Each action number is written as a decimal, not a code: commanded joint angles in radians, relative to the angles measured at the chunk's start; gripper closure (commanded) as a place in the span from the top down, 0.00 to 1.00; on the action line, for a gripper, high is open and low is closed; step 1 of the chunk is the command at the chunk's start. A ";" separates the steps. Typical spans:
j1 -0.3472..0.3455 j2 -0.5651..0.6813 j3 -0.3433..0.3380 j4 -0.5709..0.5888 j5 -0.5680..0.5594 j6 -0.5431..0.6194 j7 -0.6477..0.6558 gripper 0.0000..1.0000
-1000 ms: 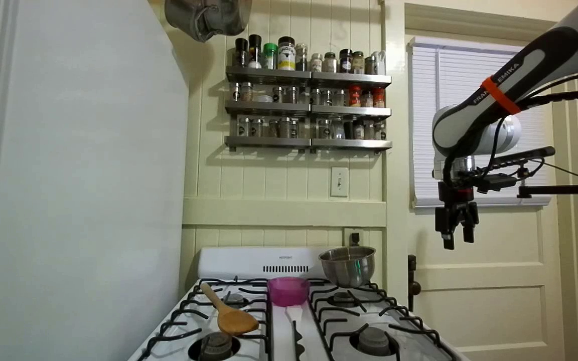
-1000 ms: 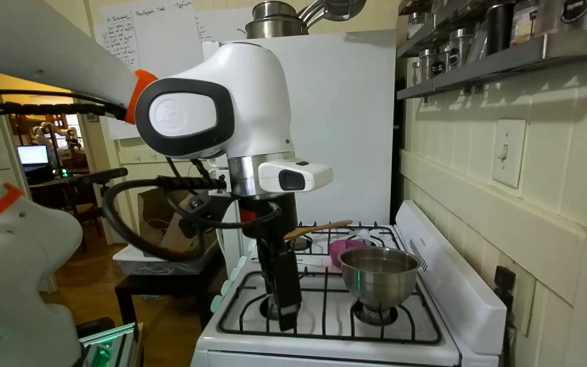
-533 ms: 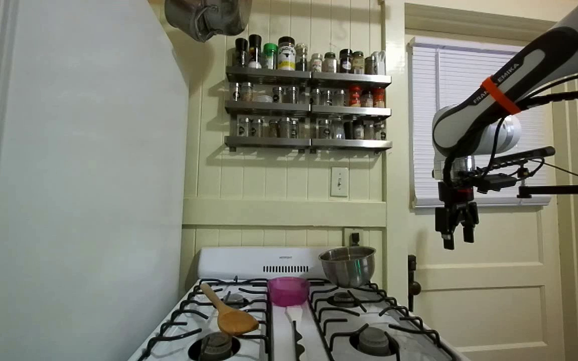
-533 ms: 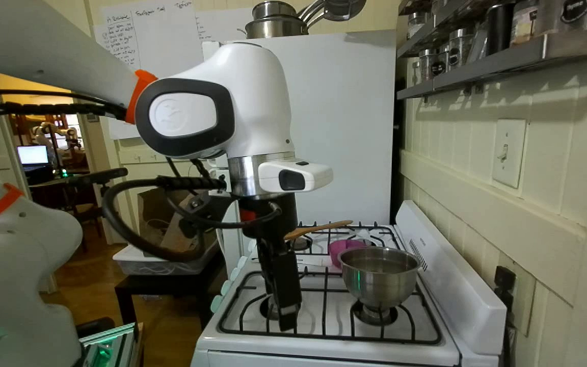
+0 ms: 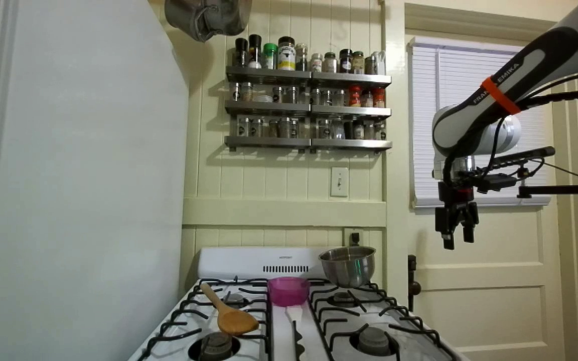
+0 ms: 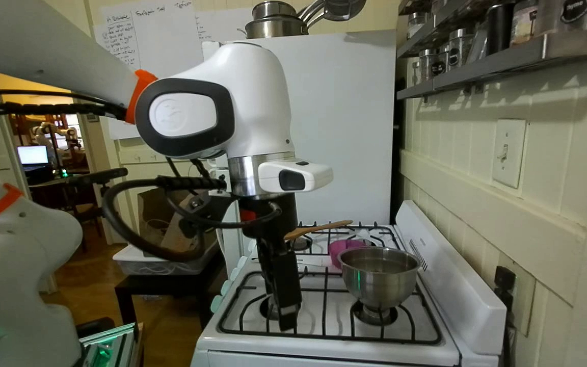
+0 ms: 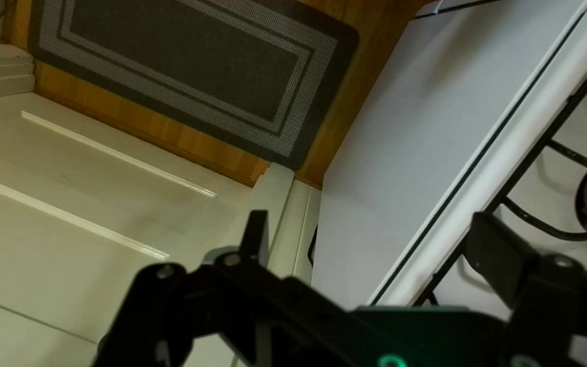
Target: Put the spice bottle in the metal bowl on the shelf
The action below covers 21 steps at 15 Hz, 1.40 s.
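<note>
FRANKA EMIKA, partly hidden, runs along the robot arm [image 5: 535,65], HOTPOINT on the stove backguard [image 5: 269,261], INDER on a yellow-labelled bottle [image 5: 286,56], and "thyme" on a jar [image 6: 576,19], while handwriting on the white sheets [image 6: 151,56] cannot be made out.

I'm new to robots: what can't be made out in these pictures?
Inside bottom of the metal bowl: hidden by its near wall in both exterior views.
Most writing on the spice jars: too small in an exterior view.
Fine handwriting on the paper sheet: too small in an exterior view.
Upper part of the floor mat: cut off by the wrist view's top edge.
</note>
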 commanded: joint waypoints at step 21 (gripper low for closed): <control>0.114 0.602 0.246 0.598 -0.112 0.015 1.377 1.00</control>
